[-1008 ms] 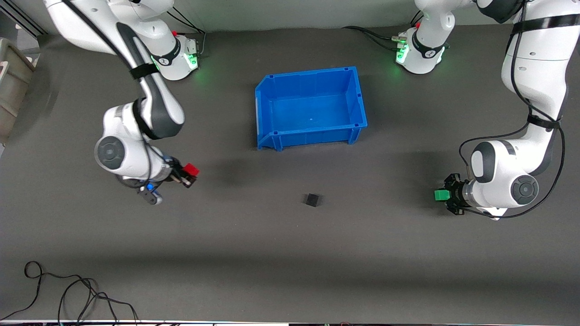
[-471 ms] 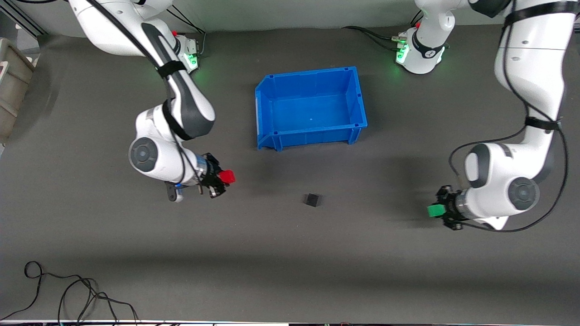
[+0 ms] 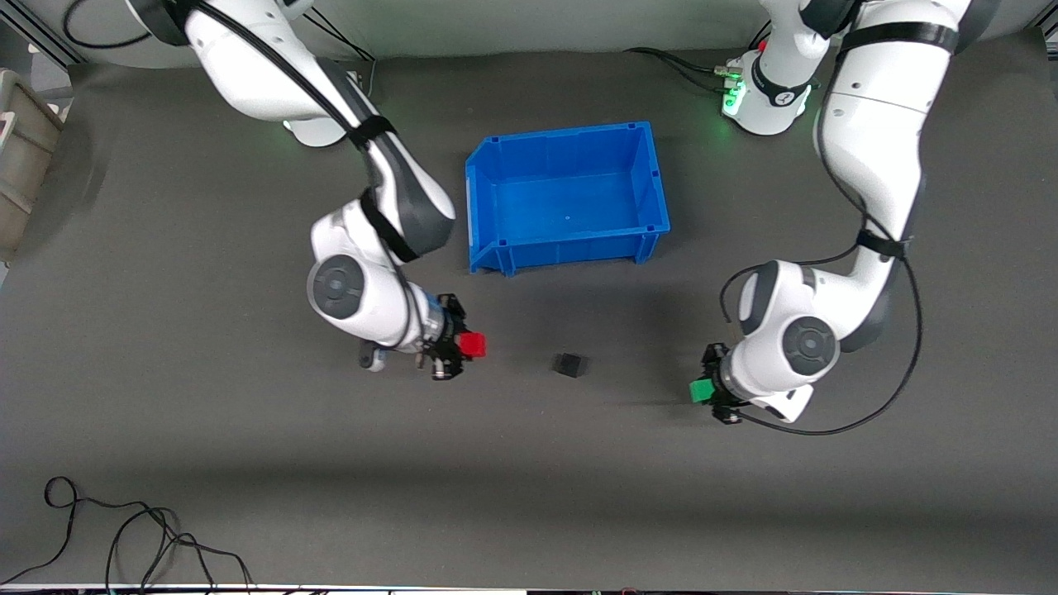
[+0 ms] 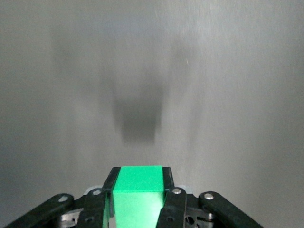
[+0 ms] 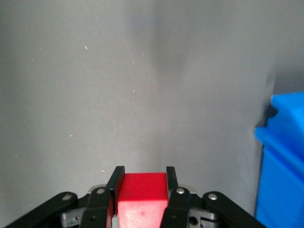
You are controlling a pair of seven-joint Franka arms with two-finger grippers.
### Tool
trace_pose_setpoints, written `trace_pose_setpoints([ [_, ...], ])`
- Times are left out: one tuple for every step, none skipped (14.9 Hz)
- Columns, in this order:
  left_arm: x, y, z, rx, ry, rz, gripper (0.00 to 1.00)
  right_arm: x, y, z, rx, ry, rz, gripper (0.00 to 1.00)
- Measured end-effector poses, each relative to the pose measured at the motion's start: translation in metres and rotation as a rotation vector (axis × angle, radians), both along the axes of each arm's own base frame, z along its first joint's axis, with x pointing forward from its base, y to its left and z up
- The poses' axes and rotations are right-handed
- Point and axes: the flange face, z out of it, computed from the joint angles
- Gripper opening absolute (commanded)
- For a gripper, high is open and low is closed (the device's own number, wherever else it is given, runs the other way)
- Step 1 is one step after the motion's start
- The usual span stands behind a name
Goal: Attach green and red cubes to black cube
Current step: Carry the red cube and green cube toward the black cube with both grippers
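Two held cubes, black cube (image 3: 569, 364) between them on bare table.
Right gripper (image 3: 463, 346) pinches red cube (image 3: 473, 345); left gripper (image 3: 707, 389) pinches green cube (image 3: 701, 390); blue bin (image 3: 488, 178) farther back.

I'm holding both arms bent low over the desk (image 3: 529, 496). My right claw (image 3: 464, 347) is clamping the red cube (image 3: 473, 345); my left claw (image 3: 709, 388) is clamping the green cube (image 3: 702, 390), fingers pinching its sides.
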Motion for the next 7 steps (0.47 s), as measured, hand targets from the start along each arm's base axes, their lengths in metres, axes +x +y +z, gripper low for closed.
trace_pose_setpoints([
  [-0.001, -0.011, 0.001, -0.005, -0.011, 0.010, 0.00, 0.001, 0.009, -0.009, -0.014, 0.002, -0.009, 0.00],
  [-0.003, -0.022, 0.001, -0.009, -0.018, 0.012, 0.00, 0.000, 0.016, -0.018, -0.028, 0.005, -0.018, 0.00],
  [-0.007, -0.033, 0.001, -0.011, -0.021, 0.002, 0.00, 0.001, 0.020, -0.026, -0.038, 0.010, -0.029, 0.00],
  [-0.012, -0.048, 0.001, -0.014, -0.029, -0.018, 0.00, 0.002, 0.023, -0.032, -0.043, 0.012, -0.039, 0.00],
  [-0.017, -0.066, 0.001, -0.020, -0.044, -0.042, 0.00, 0.004, 0.024, -0.035, -0.044, 0.013, -0.051, 0.00],
  [-0.025, -0.086, -0.001, -0.025, -0.057, -0.070, 0.00, 0.006, 0.025, -0.038, -0.046, 0.014, -0.061, 0.00],
  [-0.035, -0.107, -0.007, -0.026, -0.064, -0.103, 0.00, 0.007, 0.029, -0.043, -0.048, 0.017, -0.069, 0.00],
])
